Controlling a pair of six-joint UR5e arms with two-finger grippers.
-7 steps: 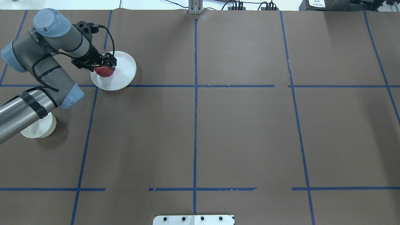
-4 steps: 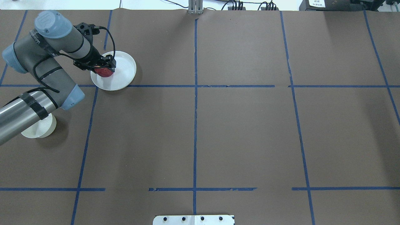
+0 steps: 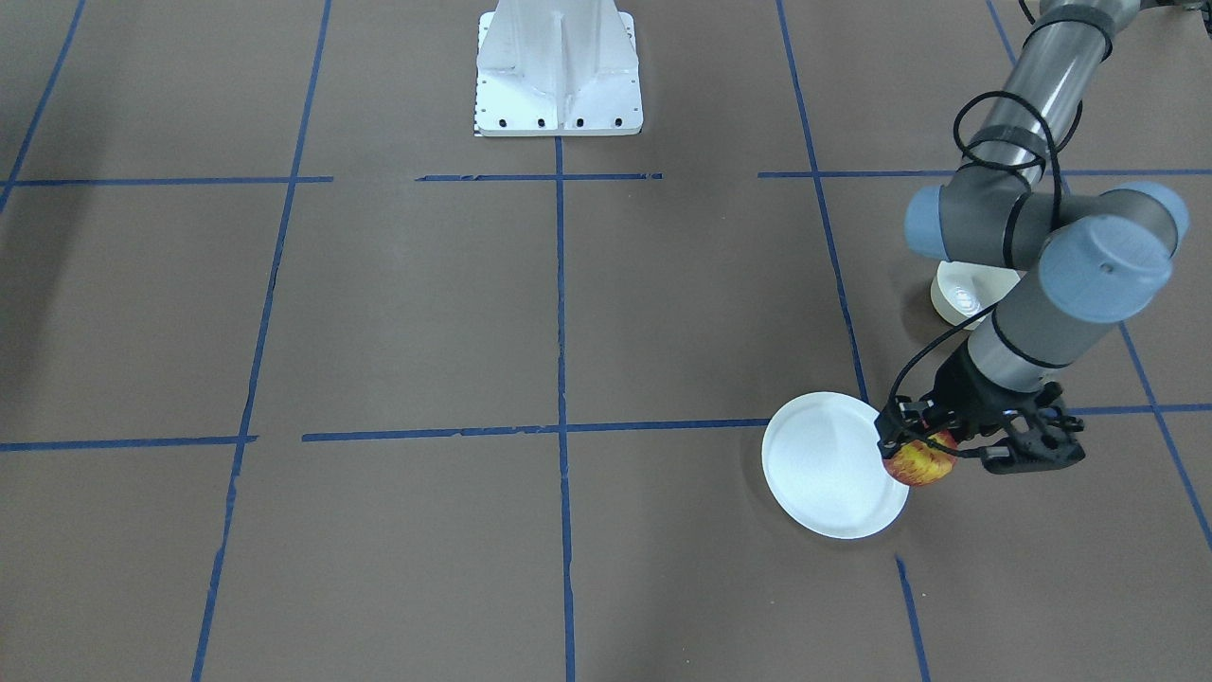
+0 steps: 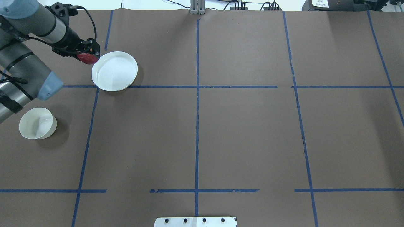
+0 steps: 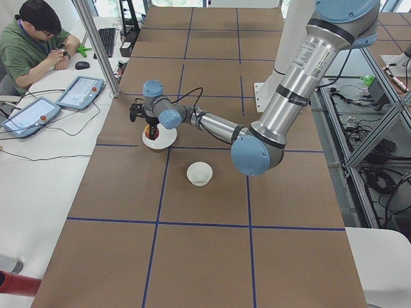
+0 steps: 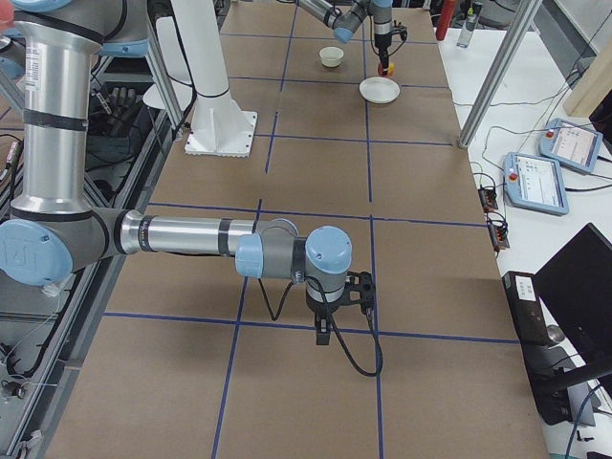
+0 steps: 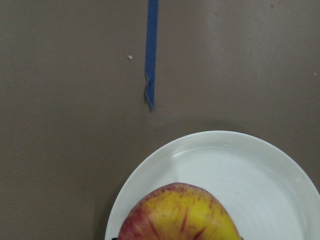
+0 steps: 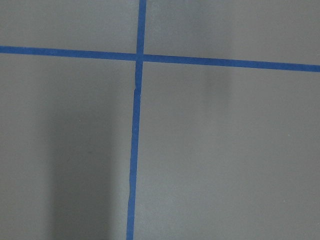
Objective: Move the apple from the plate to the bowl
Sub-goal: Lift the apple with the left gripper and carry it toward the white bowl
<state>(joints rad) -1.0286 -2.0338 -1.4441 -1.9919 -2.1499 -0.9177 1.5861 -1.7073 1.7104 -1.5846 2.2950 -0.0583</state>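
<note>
My left gripper (image 4: 88, 53) is shut on the red and yellow apple (image 4: 86, 58) and holds it in the air over the far-left rim of the white plate (image 4: 115, 72). In the front view the gripper (image 3: 917, 443) holds the apple (image 3: 920, 464) beside the plate (image 3: 829, 466). The left wrist view shows the apple (image 7: 180, 214) above the plate's (image 7: 250, 175) edge. The small white bowl (image 4: 35, 123) stands empty near the table's left side. My right gripper (image 6: 326, 327) points down at the table in the exterior right view only; I cannot tell if it is open.
Brown paper with blue tape lines covers the table. The white robot base plate (image 3: 557, 68) sits at the middle of the robot's side. An operator (image 5: 35, 40) sits at a side desk with tablets.
My left gripper has risen with the apple and moved left and away, from over the plate's inside to its far-left rim. The arm no longer covers the bowl.
</note>
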